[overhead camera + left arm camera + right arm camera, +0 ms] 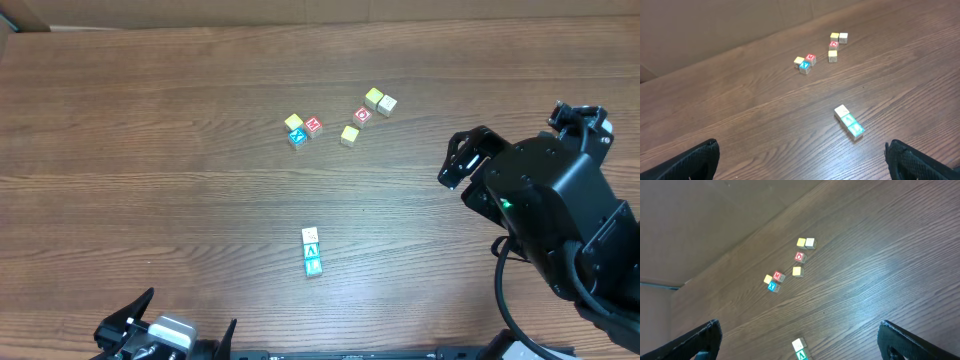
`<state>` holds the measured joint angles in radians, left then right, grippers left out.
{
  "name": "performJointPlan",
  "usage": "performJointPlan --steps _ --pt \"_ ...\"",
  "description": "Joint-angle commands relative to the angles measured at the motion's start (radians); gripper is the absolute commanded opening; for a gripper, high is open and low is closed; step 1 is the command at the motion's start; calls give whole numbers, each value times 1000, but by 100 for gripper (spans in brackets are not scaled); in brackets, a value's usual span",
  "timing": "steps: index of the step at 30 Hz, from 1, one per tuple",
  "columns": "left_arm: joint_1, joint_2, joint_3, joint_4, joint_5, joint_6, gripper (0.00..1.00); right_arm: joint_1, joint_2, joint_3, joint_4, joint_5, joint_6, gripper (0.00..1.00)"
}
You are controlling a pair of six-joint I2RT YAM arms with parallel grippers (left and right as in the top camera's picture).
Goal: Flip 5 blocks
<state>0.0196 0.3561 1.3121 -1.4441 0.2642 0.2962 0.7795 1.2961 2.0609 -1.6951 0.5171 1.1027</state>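
Several small letter blocks lie on the wooden table (150,150). A short row sits mid-table: a white block (310,236) and two teal ones (313,259), also in the left wrist view as a white block (841,111) and teal blocks (853,125). Farther back lie a yellow block (293,122), a blue one (297,137), a red one (314,126) and a looser group (365,112). My left gripper (180,325) hangs open at the near edge, left of the row. My right gripper (447,163) is open at the right, apart from all blocks. Both grippers hold nothing.
The right arm's black body (560,210) fills the table's right side. A pale wall edge (300,12) runs along the far side. In the right wrist view the far cluster (790,265) lies ahead and the white block (798,344) sits between the fingers' span, well below them.
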Motion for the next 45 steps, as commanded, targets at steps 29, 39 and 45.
performJointPlan --steps 29,39,45 --pt "-7 3 11 0 -5 11 100 -587 -695 -777 696 -8 -7 100" --pt "-7 3 11 0 -5 11 100 -763 -1120 -1514 1247 -280 -6 100" --pt "-7 3 11 0 -5 11 100 -824 -1261 -1790 1476 -378 -2 100"
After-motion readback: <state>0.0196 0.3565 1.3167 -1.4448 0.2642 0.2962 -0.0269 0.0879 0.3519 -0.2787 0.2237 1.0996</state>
